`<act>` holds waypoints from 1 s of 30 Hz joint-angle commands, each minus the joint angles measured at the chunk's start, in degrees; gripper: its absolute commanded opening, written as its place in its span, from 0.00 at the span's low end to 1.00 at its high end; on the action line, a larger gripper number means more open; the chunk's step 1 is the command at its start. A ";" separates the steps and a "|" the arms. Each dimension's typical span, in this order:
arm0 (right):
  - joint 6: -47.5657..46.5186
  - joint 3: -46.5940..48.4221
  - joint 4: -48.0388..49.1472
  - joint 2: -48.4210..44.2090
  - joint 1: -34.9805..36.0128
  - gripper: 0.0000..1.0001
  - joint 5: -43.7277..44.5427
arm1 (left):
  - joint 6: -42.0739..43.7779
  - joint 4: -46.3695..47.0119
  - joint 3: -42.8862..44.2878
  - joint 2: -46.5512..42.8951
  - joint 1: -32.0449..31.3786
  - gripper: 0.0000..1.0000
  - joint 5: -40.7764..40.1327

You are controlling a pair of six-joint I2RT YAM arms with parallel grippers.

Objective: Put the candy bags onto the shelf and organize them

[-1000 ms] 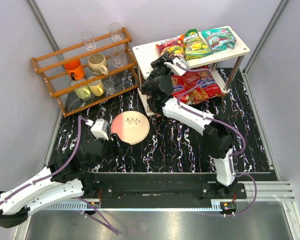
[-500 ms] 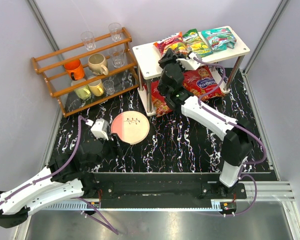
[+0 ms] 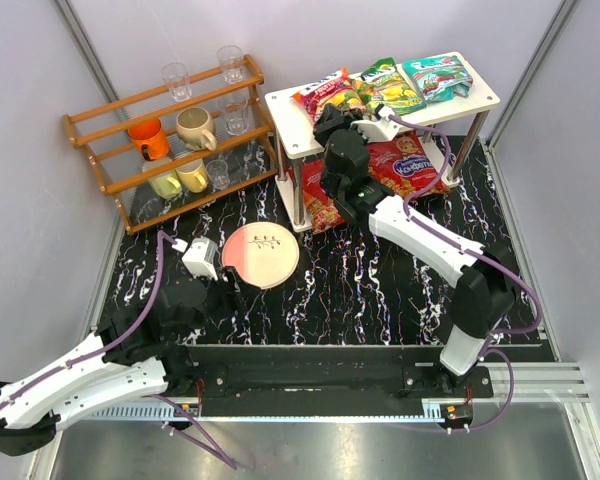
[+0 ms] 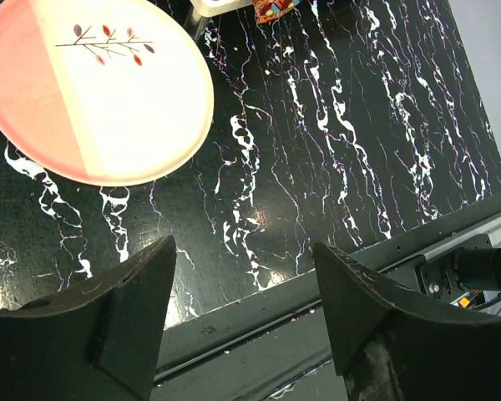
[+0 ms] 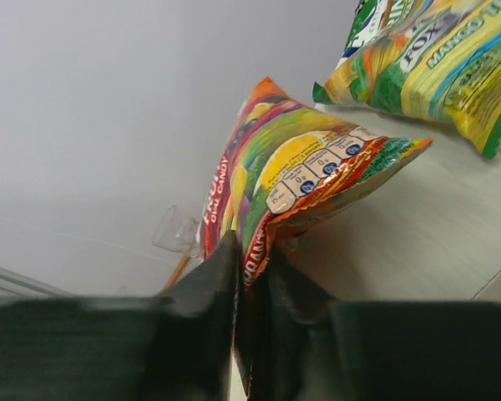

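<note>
The white two-tier shelf (image 3: 290, 122) stands at the back right. On its top lie the small orange bag (image 3: 325, 94), the yellow-green bag (image 3: 392, 86) and the teal bag (image 3: 436, 74). Two large red bags (image 3: 408, 166) lie on the lower tier, one showing at the left (image 3: 318, 208). My right gripper (image 3: 332, 116) is starting to open at the near edge of the orange bag (image 5: 294, 171), which is tilted up off the shelf top (image 5: 417, 242). The yellow-green bag (image 5: 430, 67) lies just beyond it. My left gripper (image 4: 246, 309) is open and empty, low near the table's front edge (image 3: 202, 258).
A pink-and-cream plate (image 3: 260, 254) lies on the black marbled table, also in the left wrist view (image 4: 92, 88). An orange-brown wooden rack (image 3: 170, 140) with cups and glasses stands at the back left. Grey walls close in the sides.
My right gripper has barely moved at the shelf's top tier, starting to open at the orange bag, and the bag has shifted a little left and tilted. The left arm has not moved.
</note>
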 commanded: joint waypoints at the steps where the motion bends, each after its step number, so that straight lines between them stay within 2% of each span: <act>1: 1.31 0.00 0.93 -2.91 0.06 0.56 -3.31 | -0.48 2.28 1.65 0.14 0.29 0.70 0.14; 2: 0.96 0.18 1.20 -3.00 -0.03 0.67 -3.67 | -0.48 2.28 1.65 0.23 0.29 0.70 0.23; 5: -0.54 -0.35 1.72 -4.57 0.06 0.85 -4.81 | -0.48 2.28 1.56 0.05 0.29 0.69 0.41; 9: -2.91 -2.63 2.35 -7.91 -0.03 1.00 -5.51 | -0.75 2.37 1.39 -0.04 0.29 0.69 0.50; 16: -2.74 -5.71 -4.40 -15.55 0.06 1.00 -10.34 | -0.48 3.07 1.74 1.10 0.29 0.69 0.32; 20: -1.25 -11.15 -8.72 -22.06 0.06 1.00 -14.73 | -0.75 3.51 2.09 1.90 0.20 0.69 0.58; 22: -3.08 -13.70 -11.17 -25.13 -0.03 1.00 -16.23 | -0.92 3.86 1.74 1.90 0.29 0.69 0.85; 25: -5.90 -12.66 -17.49 -26.98 0.06 1.00 -18.25 | -0.92 4.65 1.56 2.25 0.29 0.68 1.11; 28: -13.00 -12.74 -16.48 -29.01 0.06 1.00 -20.54 | -0.83 4.74 1.65 2.77 0.29 0.68 1.03; 30: -19.60 -9.07 -16.81 -28.23 -0.03 1.00 -19.41 | -1.01 5.18 1.39 2.95 0.29 0.68 0.94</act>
